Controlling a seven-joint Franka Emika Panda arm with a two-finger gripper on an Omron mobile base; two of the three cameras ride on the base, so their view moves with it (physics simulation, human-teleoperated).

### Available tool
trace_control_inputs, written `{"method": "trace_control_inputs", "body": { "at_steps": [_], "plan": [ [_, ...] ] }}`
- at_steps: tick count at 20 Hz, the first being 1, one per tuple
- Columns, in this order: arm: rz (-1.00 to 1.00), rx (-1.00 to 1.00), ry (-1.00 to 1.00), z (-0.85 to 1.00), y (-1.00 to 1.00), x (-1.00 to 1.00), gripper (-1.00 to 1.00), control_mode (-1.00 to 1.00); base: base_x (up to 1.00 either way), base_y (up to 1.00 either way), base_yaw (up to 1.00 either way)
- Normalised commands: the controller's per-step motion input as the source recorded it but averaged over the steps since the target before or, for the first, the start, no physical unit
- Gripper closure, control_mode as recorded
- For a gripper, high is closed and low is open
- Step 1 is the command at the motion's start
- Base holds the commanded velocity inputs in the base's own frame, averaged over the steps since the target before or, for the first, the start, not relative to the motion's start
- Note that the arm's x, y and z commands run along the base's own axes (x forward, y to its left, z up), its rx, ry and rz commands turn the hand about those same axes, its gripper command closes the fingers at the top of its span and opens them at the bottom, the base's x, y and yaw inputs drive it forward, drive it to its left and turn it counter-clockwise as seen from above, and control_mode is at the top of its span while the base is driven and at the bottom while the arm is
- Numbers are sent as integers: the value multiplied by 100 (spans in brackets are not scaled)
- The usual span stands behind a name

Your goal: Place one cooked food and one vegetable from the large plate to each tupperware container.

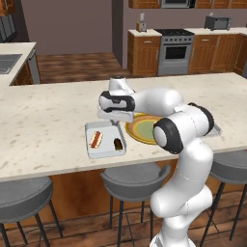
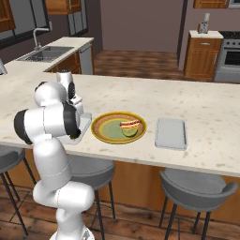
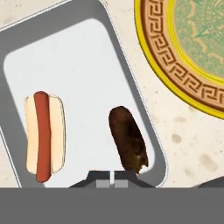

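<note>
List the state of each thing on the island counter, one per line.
Near pale grey tupperware tray: holds a hot dog in a bun and a dark brown oblong food, apart.
Far pale grey tupperware tray: empty.
Yellow-rimmed large plate: holds another hot dog and a green piece.
Gripper: shut, holding nothing.

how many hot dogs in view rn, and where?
2. One hot dog lies in the left tupperware container, beside a dark brown item. The other hot dog is on the large plate, next to a green piece.
</note>
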Motion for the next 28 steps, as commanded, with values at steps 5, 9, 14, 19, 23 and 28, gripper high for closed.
{"method": "trace_control_inputs", "body": {
  "at_steps": [5, 9, 14, 19, 23, 28],
  "plan": [
    [0, 0, 0, 1, -18, -3, -100, -100, 0, 0, 0],
    [3, -4, -8, -4, -70, -4, -100, -100, 0, 0, 0],
    [29, -12, -1, -12, -96, 0, -100, -100, 0, 0, 0],
    [33, -8, 5, -1, -100, 0, -100, -100, 0, 0, 0],
    [6, -11, 16, 0, -100, 0, -100, -100, 0, 0, 0],
    [13, -4, 18, -34, -100, 20, -100, -100, 0, 0, 0]
  ]
}}
